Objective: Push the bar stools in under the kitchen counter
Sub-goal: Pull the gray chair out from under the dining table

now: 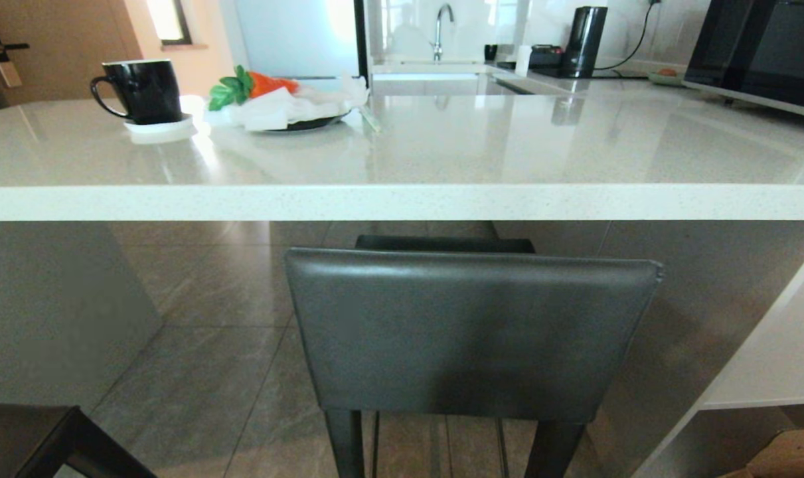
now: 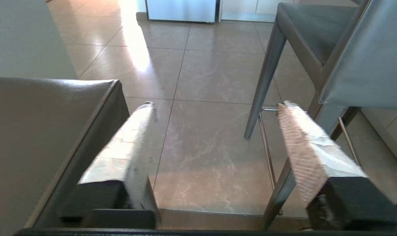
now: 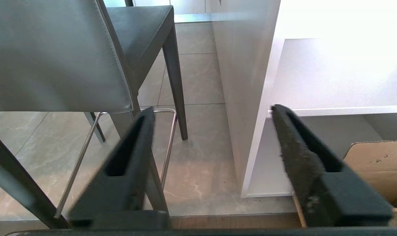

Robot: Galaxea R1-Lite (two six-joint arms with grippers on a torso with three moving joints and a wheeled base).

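One bar stool (image 1: 471, 332) stands in front of me, its dark grey backrest just before the thick white edge of the kitchen counter (image 1: 402, 202) and its seat partly under the slab. A second bar stool (image 1: 43, 438) shows only a corner at the lower left. Neither gripper appears in the head view. My left gripper (image 2: 217, 105) hangs open over the floor between the second stool (image 2: 37, 137) and the first stool (image 2: 349, 49), holding nothing. My right gripper (image 3: 213, 108) is open and empty too, with the first stool (image 3: 54, 55) on one side and the counter's white side panel (image 3: 247, 82) on the other.
On the counter stand a black mug (image 1: 143, 89) on a white coaster and a plate with cloth and a toy carrot (image 1: 289, 103). Behind are a faucet (image 1: 441, 30), kettle (image 1: 584, 40) and microwave (image 1: 760, 50). A cardboard box (image 3: 378, 164) sits by the white shelf (image 1: 773, 345).
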